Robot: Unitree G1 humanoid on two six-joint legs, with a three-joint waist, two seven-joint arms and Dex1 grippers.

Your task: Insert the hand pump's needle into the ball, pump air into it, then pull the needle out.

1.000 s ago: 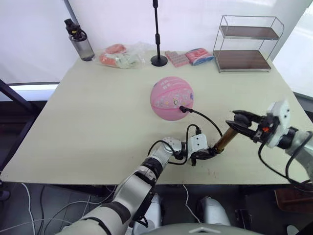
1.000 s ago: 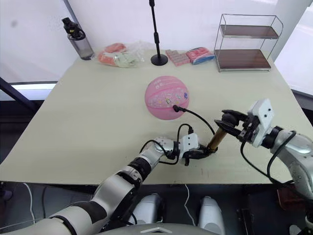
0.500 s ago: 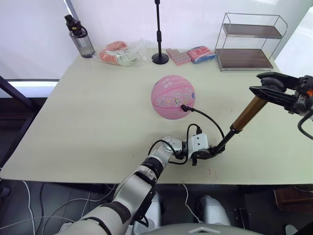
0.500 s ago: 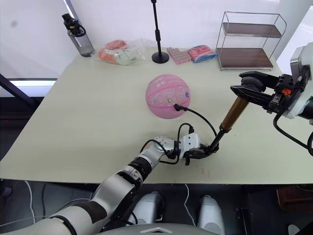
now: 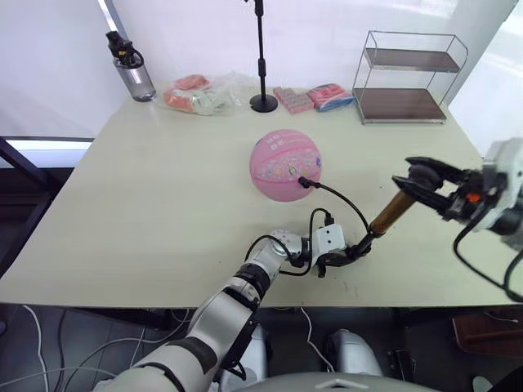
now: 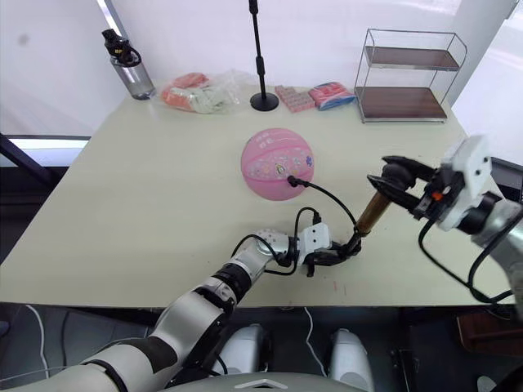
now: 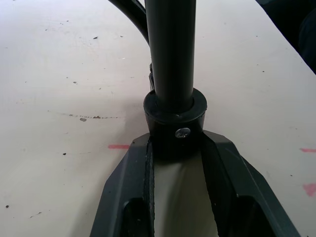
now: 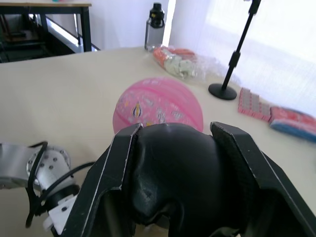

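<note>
The pink ball (image 5: pixel 283 163) rests round at the table's middle. A black fitting (image 5: pixel 303 182) sits against its near right side; the needle itself is hidden. From there the thin hose (image 5: pixel 351 205) arcs to the hand pump (image 5: pixel 388 213), which leans up to the right. My left gripper (image 5: pixel 348 252) is shut on the pump's black base collar (image 7: pixel 175 116) against the table. My right gripper (image 5: pixel 410 175) is shut on the black T-handle (image 8: pixel 173 182), with the ball (image 8: pixel 157 106) beyond it. Little of the rod shows below the gold tube.
Along the far edge stand a water bottle (image 5: pixel 131 69), a clear bag of packets (image 5: pixel 201 95), a black microphone stand (image 5: pixel 262 59), pink packets (image 5: pixel 315 96) and a wire shelf rack (image 5: pixel 404 78). Small red marks (image 7: pixel 118 146) dot the table near the pump's base.
My right gripper has pushed the handle down and inward after raising it half a second ago, so the pump is shorter again. Left gripper and ball stay put.
</note>
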